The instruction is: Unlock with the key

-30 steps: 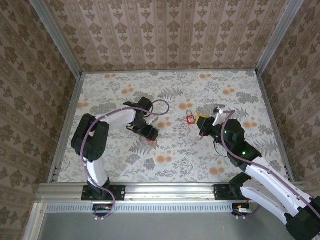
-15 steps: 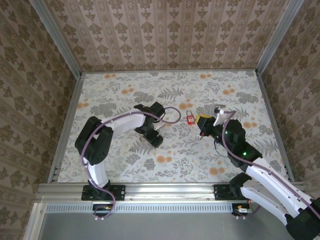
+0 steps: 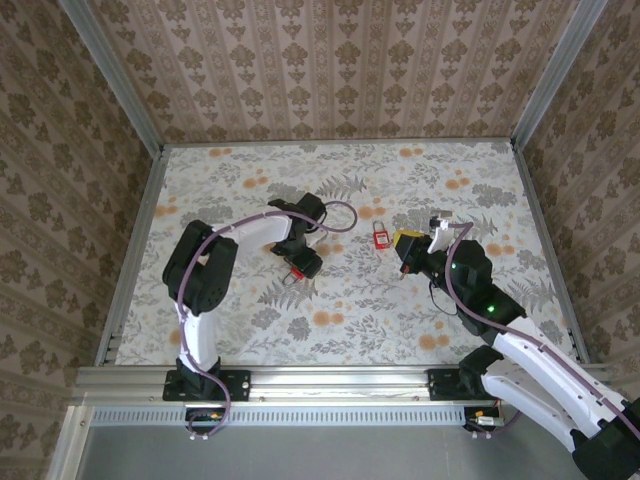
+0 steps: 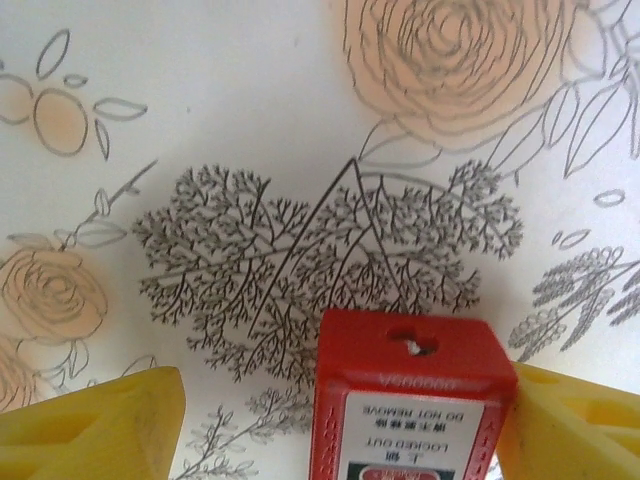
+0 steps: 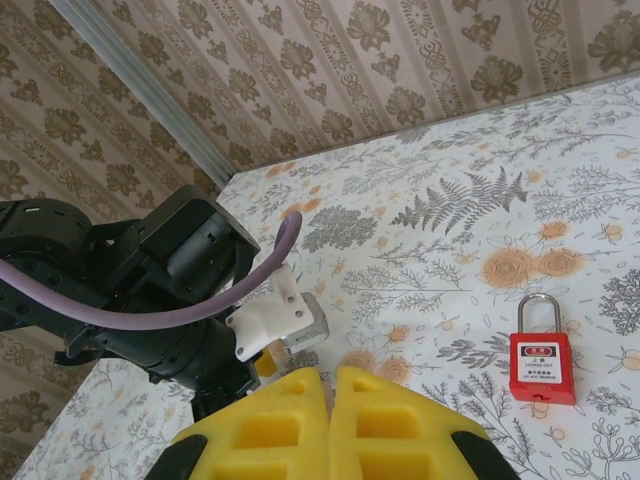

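Note:
A red padlock (image 4: 410, 400) lies between my left gripper's (image 4: 340, 430) yellow fingers, its keyhole (image 4: 420, 343) facing the camera. The right finger (image 4: 580, 420) touches its side, while the left finger (image 4: 100, 425) stands apart from it, so the jaws are open. From above, this padlock (image 3: 296, 275) peeks out under the left gripper (image 3: 298, 267) at mid-table. A second red padlock (image 3: 381, 238) lies flat, seen again in the right wrist view (image 5: 541, 366). My right gripper (image 5: 331, 385) hovers just right of it (image 3: 404, 245), pads pressed shut. The key is hidden.
The left arm's black wrist and purple cable (image 5: 150, 290) sit a short way ahead of the right gripper. Patterned walls (image 3: 330, 60) and metal rails (image 3: 120, 260) box in the flowered table (image 3: 450, 190).
The left arm's wrist swung right and then back a little, with its jaws staying about as wide open. The right arm has stayed still.

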